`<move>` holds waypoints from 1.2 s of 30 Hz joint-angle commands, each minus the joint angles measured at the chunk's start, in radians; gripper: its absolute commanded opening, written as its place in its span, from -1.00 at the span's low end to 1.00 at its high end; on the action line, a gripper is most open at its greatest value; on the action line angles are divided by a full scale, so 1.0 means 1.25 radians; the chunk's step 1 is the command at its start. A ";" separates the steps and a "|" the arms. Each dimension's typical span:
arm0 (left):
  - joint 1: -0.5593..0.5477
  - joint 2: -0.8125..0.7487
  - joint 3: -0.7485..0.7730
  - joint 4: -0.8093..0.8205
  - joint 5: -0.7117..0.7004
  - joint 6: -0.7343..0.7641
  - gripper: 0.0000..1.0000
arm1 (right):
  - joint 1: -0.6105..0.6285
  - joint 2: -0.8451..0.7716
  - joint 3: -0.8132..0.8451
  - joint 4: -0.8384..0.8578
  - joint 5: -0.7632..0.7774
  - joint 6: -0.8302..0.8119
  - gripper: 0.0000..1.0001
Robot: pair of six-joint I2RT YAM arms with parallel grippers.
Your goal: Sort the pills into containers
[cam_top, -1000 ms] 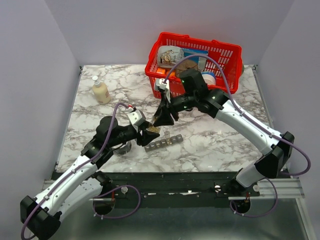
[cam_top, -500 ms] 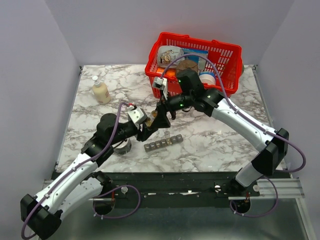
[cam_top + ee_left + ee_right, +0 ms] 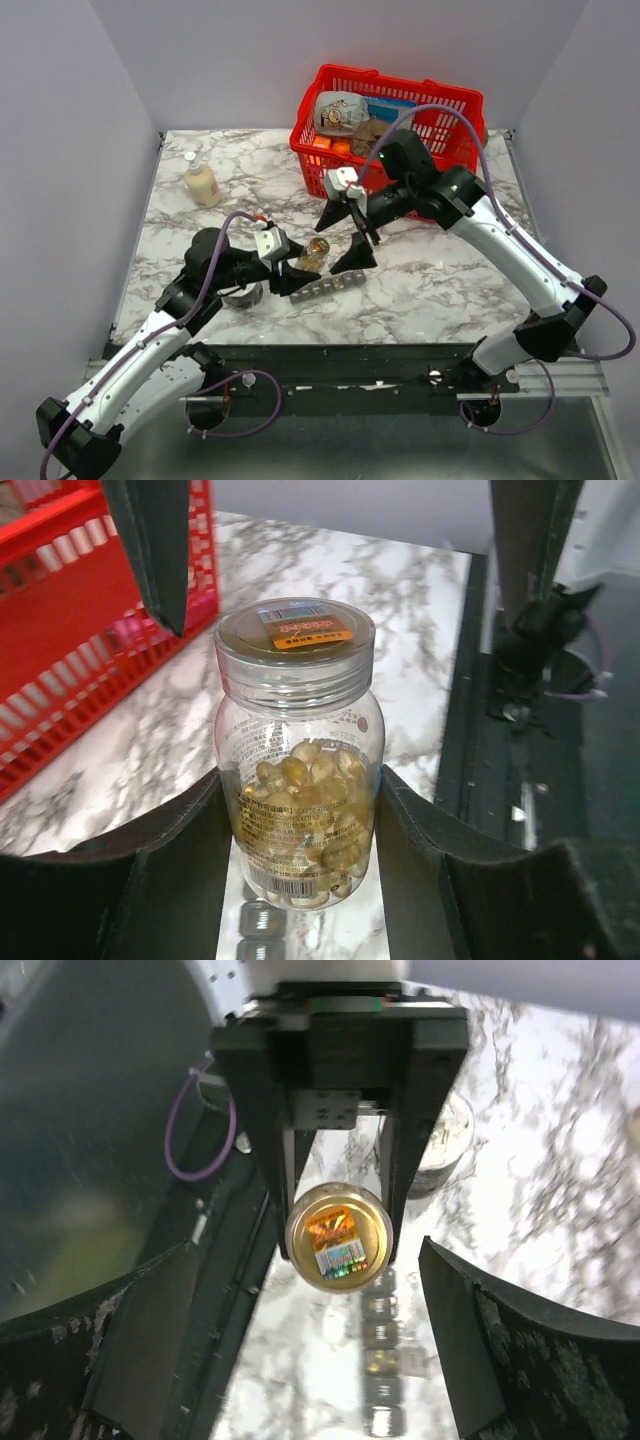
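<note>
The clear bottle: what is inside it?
Golden-tan pills fill most of the bottle, under its closed lid. How many there are cannot be told: the front ones and the printed text cover the rest.

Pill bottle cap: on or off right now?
On. The left wrist view shows the cap with its orange sticker seated on the neck of the bottle; the left gripper clamps the bottle's body.

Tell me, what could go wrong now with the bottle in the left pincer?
The bottle is gripped only low on its body by the left pincer; twisting the lid may spin or tip it. The open right pincer hangs close above; a misjudged approach could knock the bottle onto the organiser.
</note>
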 commanded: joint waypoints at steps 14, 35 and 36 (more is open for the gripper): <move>0.005 0.102 0.089 -0.022 0.331 -0.052 -1.00 | 0.008 0.006 0.035 -0.261 -0.130 -0.429 0.70; 0.003 0.020 0.104 0.000 -0.066 -0.030 -1.00 | 0.035 0.020 -0.031 -0.049 -0.018 0.000 -0.21; 0.005 0.006 0.096 0.010 -0.091 -0.042 -1.00 | 0.034 0.018 -0.046 -0.022 0.012 0.043 -0.21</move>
